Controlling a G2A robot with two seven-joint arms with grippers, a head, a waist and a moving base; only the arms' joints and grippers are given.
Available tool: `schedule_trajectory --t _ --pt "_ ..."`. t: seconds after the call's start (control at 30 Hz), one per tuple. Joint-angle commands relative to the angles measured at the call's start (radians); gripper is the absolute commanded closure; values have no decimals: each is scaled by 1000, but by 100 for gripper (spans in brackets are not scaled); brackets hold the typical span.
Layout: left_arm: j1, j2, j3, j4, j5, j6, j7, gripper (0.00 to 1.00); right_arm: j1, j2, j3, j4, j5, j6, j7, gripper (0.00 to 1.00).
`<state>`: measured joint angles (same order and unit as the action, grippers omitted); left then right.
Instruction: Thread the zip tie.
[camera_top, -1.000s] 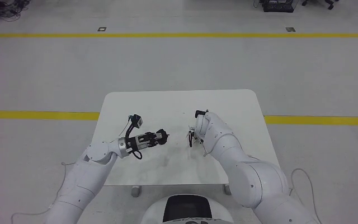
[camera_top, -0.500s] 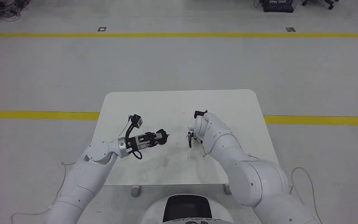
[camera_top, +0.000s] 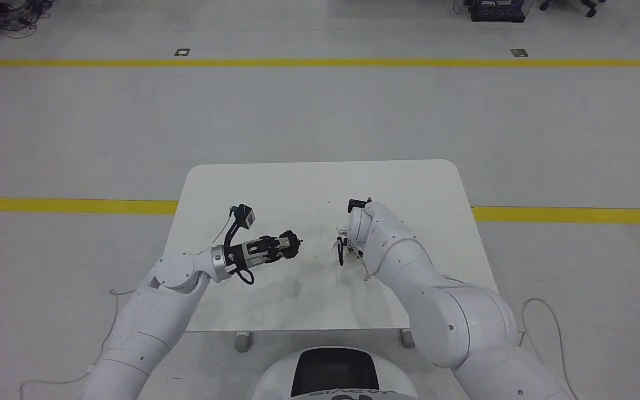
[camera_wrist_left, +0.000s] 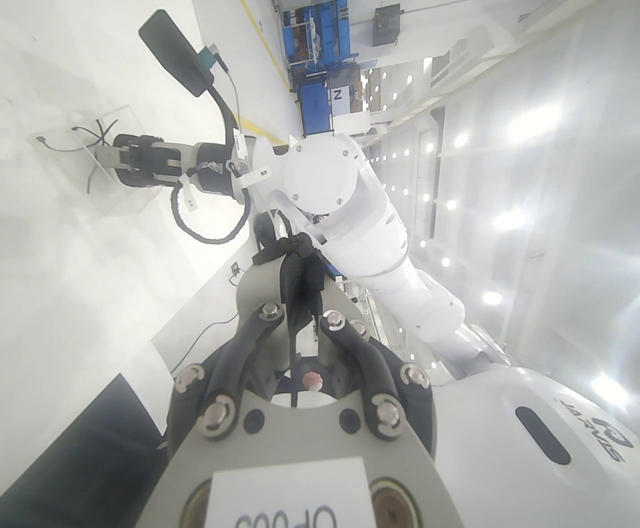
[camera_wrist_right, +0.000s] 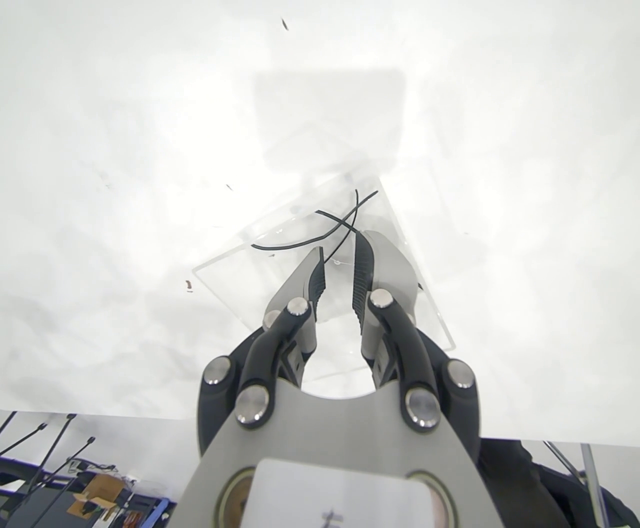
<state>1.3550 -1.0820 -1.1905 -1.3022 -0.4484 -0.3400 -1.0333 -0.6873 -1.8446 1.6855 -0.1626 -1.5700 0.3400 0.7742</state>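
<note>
Left tool (camera_top: 291, 242) sat above the middle of the tabletop (camera_top: 400, 190), facing the right tool (camera_wrist_right: 340, 247), the two near each other but apart. You had the left tool's fingers closed on a black zip tie (camera_wrist_left: 299, 290). Its long axis ran in line with those fingers, one end poking out past the tips toward the right arm and a thin length trailing back between the fingers toward the palm. Your right tool pointed down at a clear plate (camera_wrist_right: 250, 270) lying flat on the tabletop, its fingers parted by a narrow gap. Loose zip ties (camera_wrist_right: 350, 225) lay on that plate, black, thin and slightly curved, crossing one another so their long axes fanned out at angles. One strand ran in between the right tool's fingertips; you could not tell whether they touched it.
</note>
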Motion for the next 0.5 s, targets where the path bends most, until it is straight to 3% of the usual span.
schedule_trajectory --t 0.0,0.47 --pt "0 0 0 0 0 0 0 100 0 0 0 1 0 0 0 83" --pt "0 0 0 0 0 0 0 100 4 0 -6 5 0 0 -1 87"
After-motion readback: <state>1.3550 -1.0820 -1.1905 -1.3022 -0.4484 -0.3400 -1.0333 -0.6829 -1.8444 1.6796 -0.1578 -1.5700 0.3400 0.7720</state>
